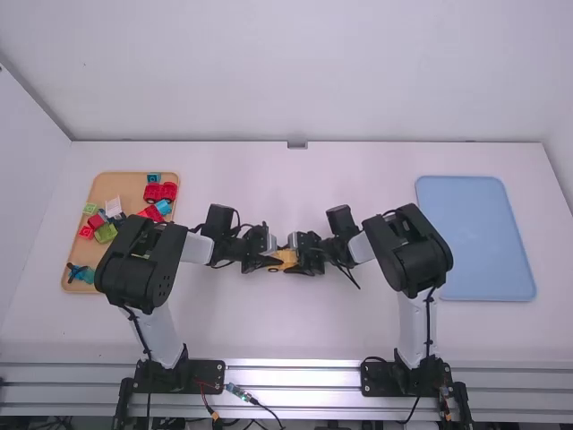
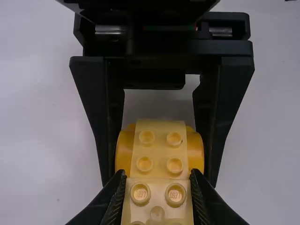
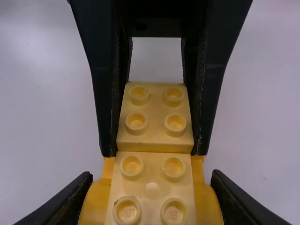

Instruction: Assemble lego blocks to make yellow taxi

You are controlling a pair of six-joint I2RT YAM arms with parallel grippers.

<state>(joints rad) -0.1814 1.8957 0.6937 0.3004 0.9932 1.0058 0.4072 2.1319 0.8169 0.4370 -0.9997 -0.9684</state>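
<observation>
My left gripper (image 1: 271, 261) and right gripper (image 1: 299, 262) meet end to end at the middle of the table around a yellow piece (image 1: 286, 259). In the left wrist view my left gripper (image 2: 158, 182) is shut on a pale yellow studded block (image 2: 158, 199), which meets the yellow car base (image 2: 159, 161) with its rounded orange-yellow sides. The right wrist view shows my right gripper (image 3: 151, 182) shut on those wide sides of the car base (image 3: 152, 185), against the pale block (image 3: 155, 115). Whether block and base are locked together I cannot tell.
At the far left stands a wooden tray (image 1: 130, 184) with red, green, blue and white blocks, partly behind the left arm. A blue tray (image 1: 474, 237) lies on the right, beside the right arm.
</observation>
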